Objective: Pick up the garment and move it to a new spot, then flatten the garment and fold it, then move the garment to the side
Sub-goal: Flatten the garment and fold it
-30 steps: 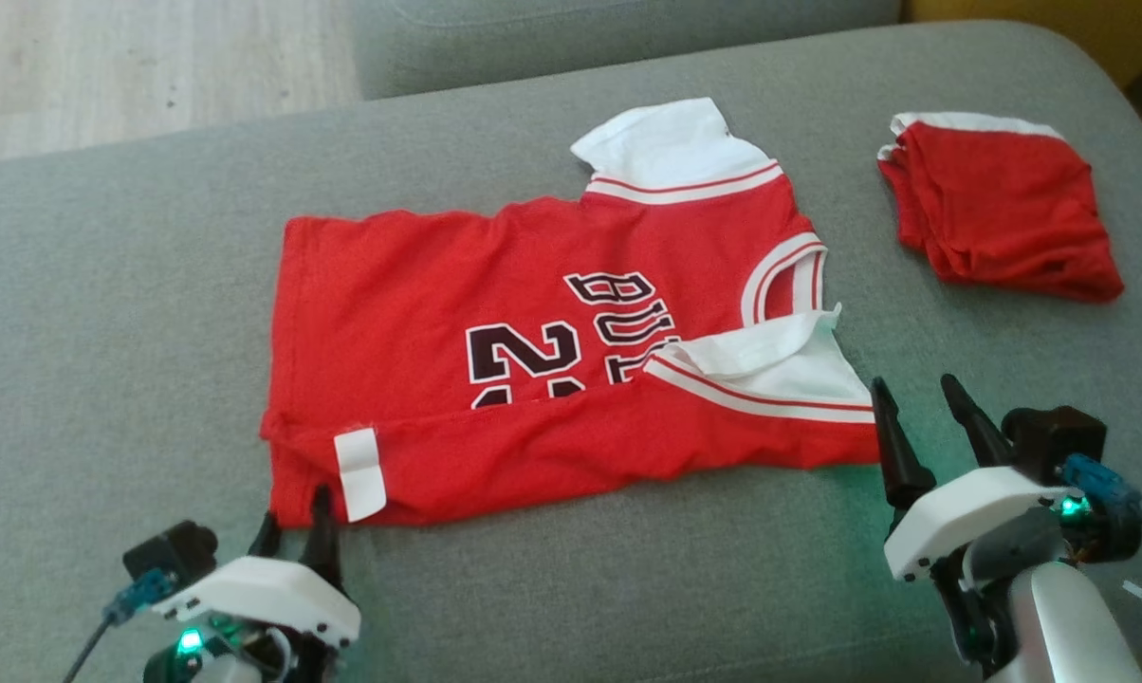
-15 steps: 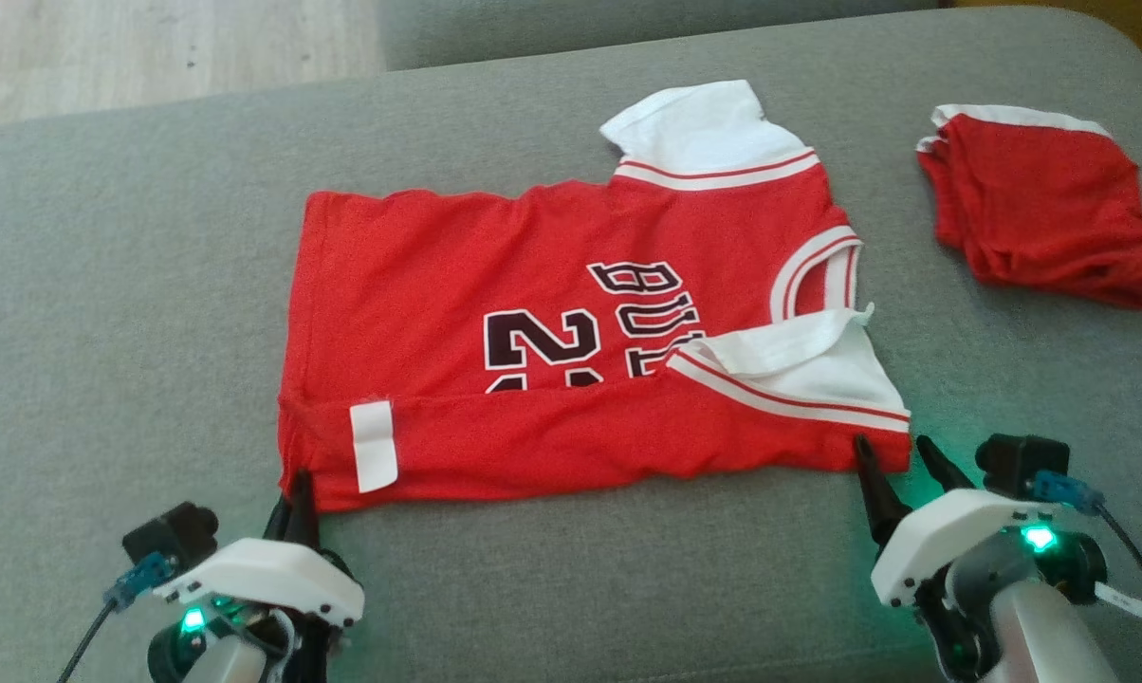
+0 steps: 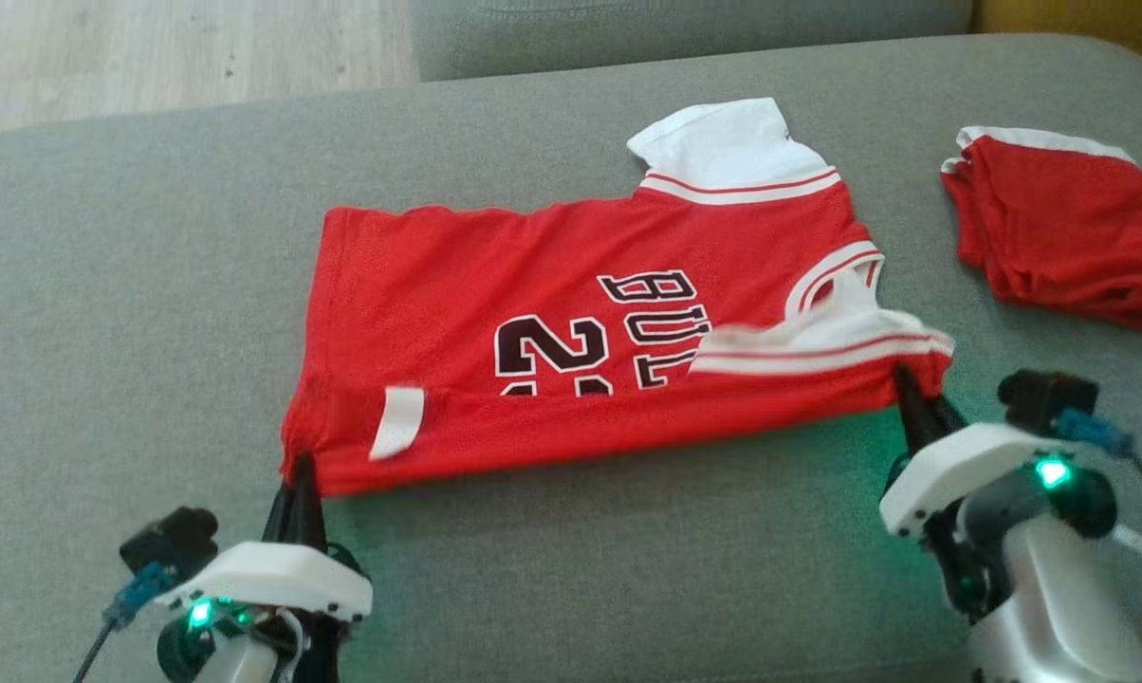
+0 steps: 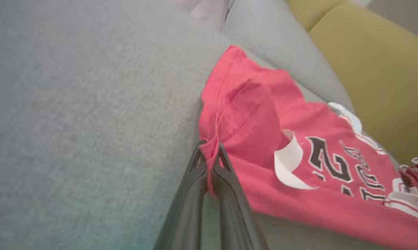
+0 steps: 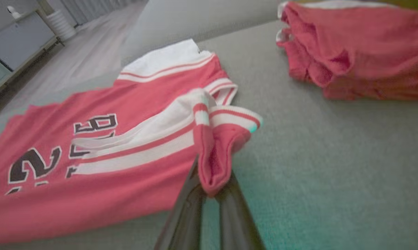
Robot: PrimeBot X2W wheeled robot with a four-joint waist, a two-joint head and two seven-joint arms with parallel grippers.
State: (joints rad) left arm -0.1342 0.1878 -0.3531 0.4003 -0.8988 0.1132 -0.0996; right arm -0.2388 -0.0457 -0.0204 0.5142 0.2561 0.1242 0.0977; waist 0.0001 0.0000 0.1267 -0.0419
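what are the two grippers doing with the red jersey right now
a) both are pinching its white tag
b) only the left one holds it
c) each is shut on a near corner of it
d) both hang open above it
c: the left gripper is shut on the hem corner of the red jersey, and the right gripper is shut on its striped sleeve-end corner.

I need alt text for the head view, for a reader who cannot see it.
A red jersey with black lettering lies spread on a grey sofa cushion, and the left gripper and the right gripper each pinch one near corner. A folded red garment lies apart at the far right.
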